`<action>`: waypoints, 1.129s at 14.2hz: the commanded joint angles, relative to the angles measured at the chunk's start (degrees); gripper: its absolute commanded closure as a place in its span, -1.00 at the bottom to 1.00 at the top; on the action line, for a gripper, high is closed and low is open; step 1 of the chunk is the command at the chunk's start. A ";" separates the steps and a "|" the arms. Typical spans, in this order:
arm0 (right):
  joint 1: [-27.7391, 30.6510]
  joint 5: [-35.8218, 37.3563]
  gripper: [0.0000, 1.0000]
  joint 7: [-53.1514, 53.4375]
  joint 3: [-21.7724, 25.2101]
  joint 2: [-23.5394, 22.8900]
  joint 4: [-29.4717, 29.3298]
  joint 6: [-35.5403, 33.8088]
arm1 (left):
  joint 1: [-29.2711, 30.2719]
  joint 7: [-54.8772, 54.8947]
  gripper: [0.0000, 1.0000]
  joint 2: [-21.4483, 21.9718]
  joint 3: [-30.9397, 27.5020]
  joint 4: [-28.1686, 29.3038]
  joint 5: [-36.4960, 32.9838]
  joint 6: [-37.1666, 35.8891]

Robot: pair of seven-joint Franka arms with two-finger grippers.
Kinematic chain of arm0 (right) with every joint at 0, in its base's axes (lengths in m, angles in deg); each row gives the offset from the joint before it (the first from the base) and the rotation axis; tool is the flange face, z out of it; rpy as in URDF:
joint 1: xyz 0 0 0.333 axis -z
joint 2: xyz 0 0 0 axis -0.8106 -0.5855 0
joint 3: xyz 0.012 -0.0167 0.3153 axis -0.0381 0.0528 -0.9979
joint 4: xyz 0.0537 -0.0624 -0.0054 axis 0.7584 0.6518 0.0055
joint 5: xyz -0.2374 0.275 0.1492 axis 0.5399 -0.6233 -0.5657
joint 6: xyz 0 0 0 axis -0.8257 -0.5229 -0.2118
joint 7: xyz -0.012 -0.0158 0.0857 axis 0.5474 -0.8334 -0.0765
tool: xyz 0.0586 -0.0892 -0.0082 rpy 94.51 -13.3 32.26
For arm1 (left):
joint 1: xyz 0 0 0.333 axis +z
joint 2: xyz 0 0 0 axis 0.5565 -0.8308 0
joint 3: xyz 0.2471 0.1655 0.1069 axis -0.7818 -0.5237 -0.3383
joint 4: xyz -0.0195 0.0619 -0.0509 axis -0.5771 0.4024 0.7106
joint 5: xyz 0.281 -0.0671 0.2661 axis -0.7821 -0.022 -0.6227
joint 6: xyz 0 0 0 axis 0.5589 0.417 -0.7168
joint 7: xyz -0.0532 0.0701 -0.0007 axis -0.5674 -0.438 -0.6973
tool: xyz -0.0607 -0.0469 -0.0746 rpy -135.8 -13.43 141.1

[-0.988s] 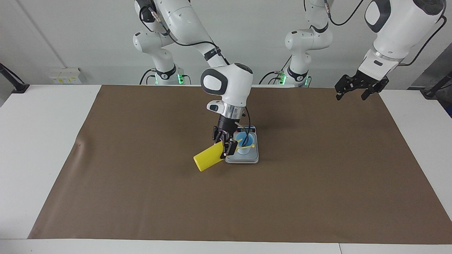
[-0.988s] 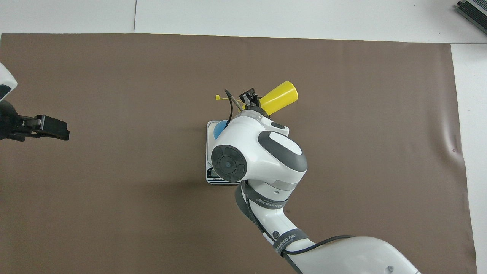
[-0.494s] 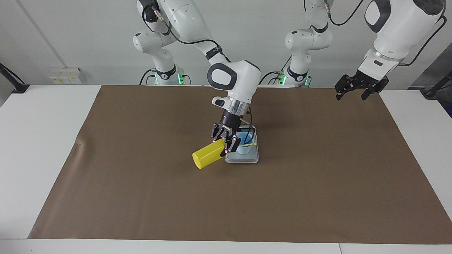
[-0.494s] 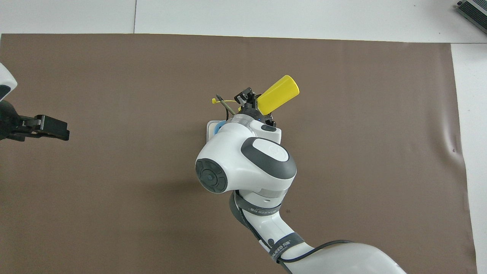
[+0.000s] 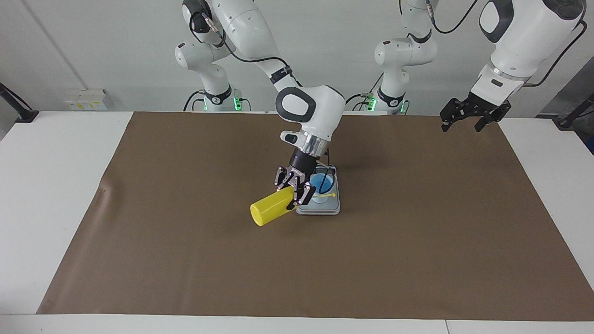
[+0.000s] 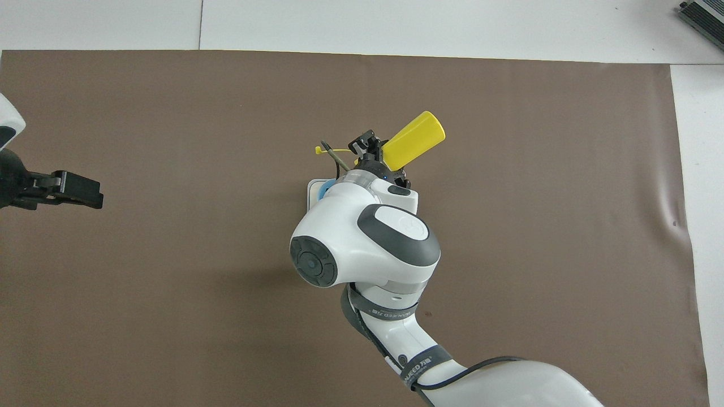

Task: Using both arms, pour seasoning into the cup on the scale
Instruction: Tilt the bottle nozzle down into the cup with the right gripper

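My right gripper (image 5: pixel 293 190) is shut on the neck end of the yellow seasoning bottle (image 5: pixel 270 211). It holds the bottle tilted nearly flat, nozzle end at the light blue cup (image 5: pixel 322 185) and base pointing toward the right arm's end of the table. The cup stands on the silver-grey scale (image 5: pixel 320 211). The bottle's cap (image 5: pixel 333 195) dangles on its tether in front of the cup. In the overhead view the right arm hides most of the cup (image 6: pixel 323 190) and scale (image 6: pixel 310 193); the bottle (image 6: pixel 416 138) and right gripper (image 6: pixel 375 156) show. My left gripper (image 5: pixel 468 116) waits open, raised over the left arm's end of the mat; it also shows in the overhead view (image 6: pixel 70 190).
A brown mat (image 5: pixel 185 260) covers most of the white table (image 5: pixel 46 185). A small crease (image 5: pixel 103 190) marks the mat near the right arm's end. A grey device (image 6: pixel 704 14) lies at the table's corner farthest from the robots.
The right arm's wrist has swung toward the left arm's side and leaned back toward the robots. The bottle has shifted slightly toward the right arm's end, still tilted at the cup. The left arm has not moved.
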 commanded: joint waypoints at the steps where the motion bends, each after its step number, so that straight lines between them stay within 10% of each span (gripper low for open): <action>1: -0.45 2.11 0.71 0.21 -0.42 -1.39 -2.08 -2.27 | 0.56 0.42 -1.00 1.72 0.07 2.00 0.68 0.86; 16: -1.07 -1.29 0.72 0.64 -0.77 -0.51 -1.99 -3.68 | 0.56 0.42 -1.00 1.81 0.07 2.09 0.68 0.86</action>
